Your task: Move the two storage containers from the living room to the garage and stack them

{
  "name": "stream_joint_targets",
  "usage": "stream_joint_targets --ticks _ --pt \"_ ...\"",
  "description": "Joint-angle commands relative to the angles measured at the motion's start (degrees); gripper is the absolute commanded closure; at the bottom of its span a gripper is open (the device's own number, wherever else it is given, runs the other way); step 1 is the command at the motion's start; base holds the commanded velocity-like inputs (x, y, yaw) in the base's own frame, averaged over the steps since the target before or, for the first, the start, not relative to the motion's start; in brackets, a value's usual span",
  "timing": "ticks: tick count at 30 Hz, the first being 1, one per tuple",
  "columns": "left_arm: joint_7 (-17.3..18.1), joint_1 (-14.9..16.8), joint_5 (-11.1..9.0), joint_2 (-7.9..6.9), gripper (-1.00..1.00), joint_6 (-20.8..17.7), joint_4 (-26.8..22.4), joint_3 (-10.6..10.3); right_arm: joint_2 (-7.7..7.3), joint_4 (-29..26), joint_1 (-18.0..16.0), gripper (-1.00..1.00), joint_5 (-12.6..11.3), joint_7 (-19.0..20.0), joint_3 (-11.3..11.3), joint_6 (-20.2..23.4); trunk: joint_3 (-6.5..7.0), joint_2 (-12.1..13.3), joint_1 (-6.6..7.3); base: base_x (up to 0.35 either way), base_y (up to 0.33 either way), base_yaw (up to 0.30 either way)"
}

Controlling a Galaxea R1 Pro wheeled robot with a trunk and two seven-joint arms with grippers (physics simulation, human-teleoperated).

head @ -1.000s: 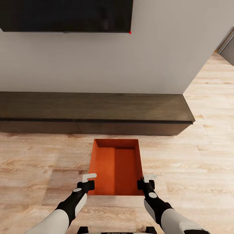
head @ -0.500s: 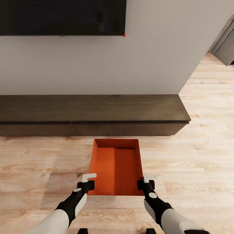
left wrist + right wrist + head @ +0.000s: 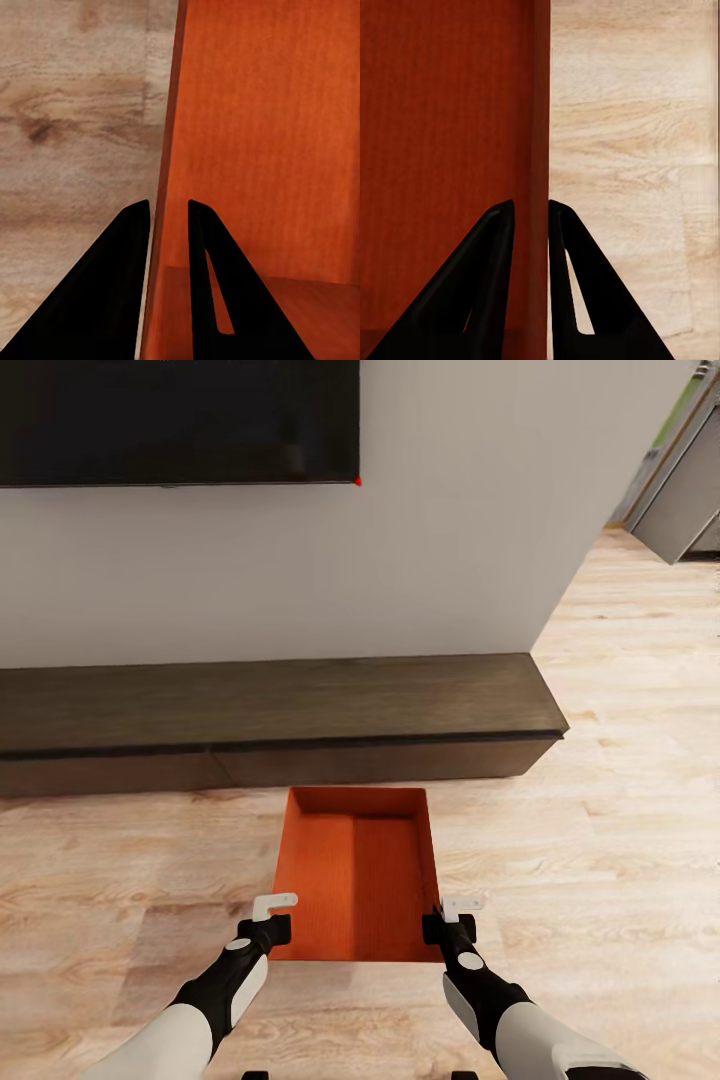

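Orange bin [image 3: 355, 870] between both arms, left end effector [image 3: 272, 918] and right end effector [image 3: 450, 920] clamped on its side walls

**Both arms extended, grippers pinched on opposite walls**

I have both arms reaching forward and down, angled inward, black forearm sleeves leading to the wrists. My left gripper [image 3: 272, 918] straddles the thin side wall of the storage container [image 3: 355, 870] near its close corner, one finger [image 3: 112, 292] outside, the other inside, closed onto the wall. My right gripper [image 3: 450, 920] mirrors this on the opposite wall, its fingers [image 3: 480, 285] clamped either side of the rim. Both wrists sit level, at matching reach.
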State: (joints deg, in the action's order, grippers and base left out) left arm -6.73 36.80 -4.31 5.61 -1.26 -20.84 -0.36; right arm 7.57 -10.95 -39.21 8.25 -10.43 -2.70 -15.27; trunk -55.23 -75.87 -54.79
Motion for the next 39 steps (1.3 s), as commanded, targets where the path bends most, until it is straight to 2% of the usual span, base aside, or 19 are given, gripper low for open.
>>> stream_joint_targets --ticks 1,9,32,39 --pt "-0.8 -0.1 0.0 0.01 1.00 -0.2 0.1 0.3 0.69 -0.3 -0.1 1.00 1.3 0.1 -1.6 -1.2 0.05 0.0 0.00 0.000 0.000 -0.093" --pt "-0.8 -0.1 0.0 0.01 1.00 -0.2 0.1 0.3 0.67 -0.3 -0.1 1.00 1.4 0.1 -1.6 -1.2 0.63 0.0 0.00 0.000 0.000 -0.068" --pt "-0.8 -0.1 0.0 0.01 1.00 -0.2 0.1 0.2 0.69 -0.2 -0.1 1.00 1.4 0.3 -1.6 -1.4 0.68 0.0 0.00 0.000 0.000 -0.001" --pt "-0.8 -0.1 0.0 0.01 1.00 -0.2 0.1 0.2 0.69 -0.2 -0.1 1.00 1.3 0.2 -1.6 -1.3 1.09 0.0 0.00 0.000 0.000 0.000"
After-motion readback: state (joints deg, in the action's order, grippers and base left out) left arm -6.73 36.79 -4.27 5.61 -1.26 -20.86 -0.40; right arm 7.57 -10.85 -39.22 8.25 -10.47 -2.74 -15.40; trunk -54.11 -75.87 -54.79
